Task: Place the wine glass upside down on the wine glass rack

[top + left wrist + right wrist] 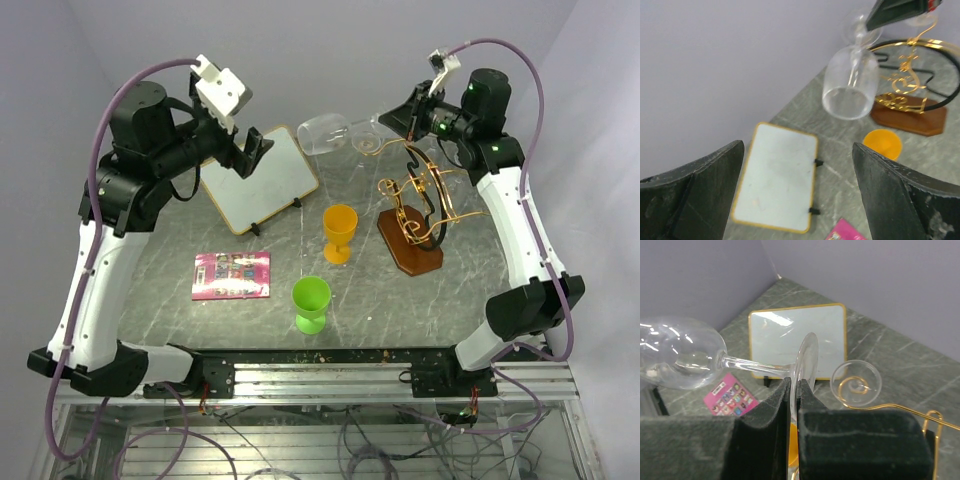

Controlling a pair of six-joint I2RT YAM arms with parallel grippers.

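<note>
My right gripper (395, 122) is shut on the round foot of a clear wine glass (328, 133) and holds it on its side in the air. Its bowl points left, up and to the left of the wine glass rack (415, 215). The rack has gold wire curls round a black arch on a reddish-brown wooden base. In the right wrist view the pads (775, 405) pinch the foot's rim, with the bowl (677, 352) at far left. A second clear glass foot (856, 382) sits over a gold curl. My left gripper (255, 150) is open and empty above the whiteboard.
A yellow-framed whiteboard (260, 180) lies at the back left. An orange goblet (340, 232) and a green goblet (311, 303) stand mid-table. A pink card (232, 275) lies front left. Purple walls close in behind.
</note>
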